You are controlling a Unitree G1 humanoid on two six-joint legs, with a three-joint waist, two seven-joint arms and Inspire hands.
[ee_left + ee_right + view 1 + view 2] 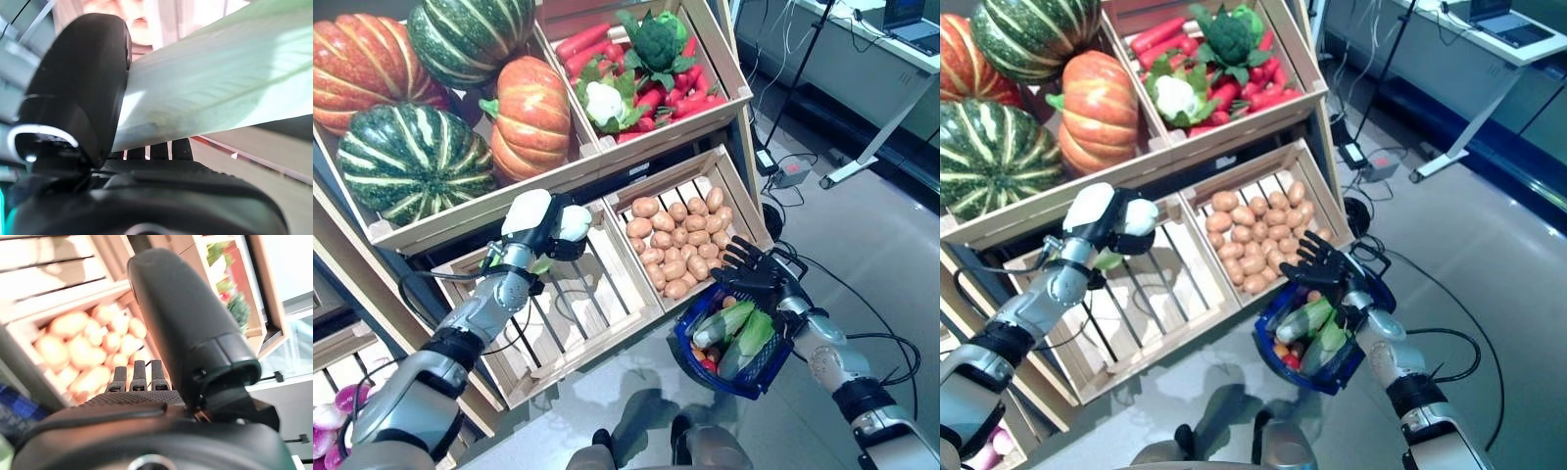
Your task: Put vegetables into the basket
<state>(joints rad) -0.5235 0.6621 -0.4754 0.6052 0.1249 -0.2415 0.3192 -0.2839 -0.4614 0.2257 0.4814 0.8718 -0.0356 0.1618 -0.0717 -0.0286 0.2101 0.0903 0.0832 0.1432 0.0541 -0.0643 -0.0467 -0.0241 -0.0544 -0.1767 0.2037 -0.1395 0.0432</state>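
Note:
My left hand (544, 226) is above the empty slatted crate (563, 313) of the wooden stand. It is shut on a pale green leafy vegetable (215, 83), with the thumb (83, 83) pressed on the leaf; a green bit of it shows under the hand (541, 264). The blue plastic basket (750, 386) stands on the floor to the right of the stand. It holds pale green and white leafy vegetables (734, 333) and small red and orange ones (703, 358). My right hand (756, 269) is open with straight fingers just above the basket's far rim.
The wooden stand's crate of potatoes (677, 240) is right beside my right hand, close to the basket. A desk leg (871, 147) and cables with a power brick (791, 172) lie on the grey floor to the far right.

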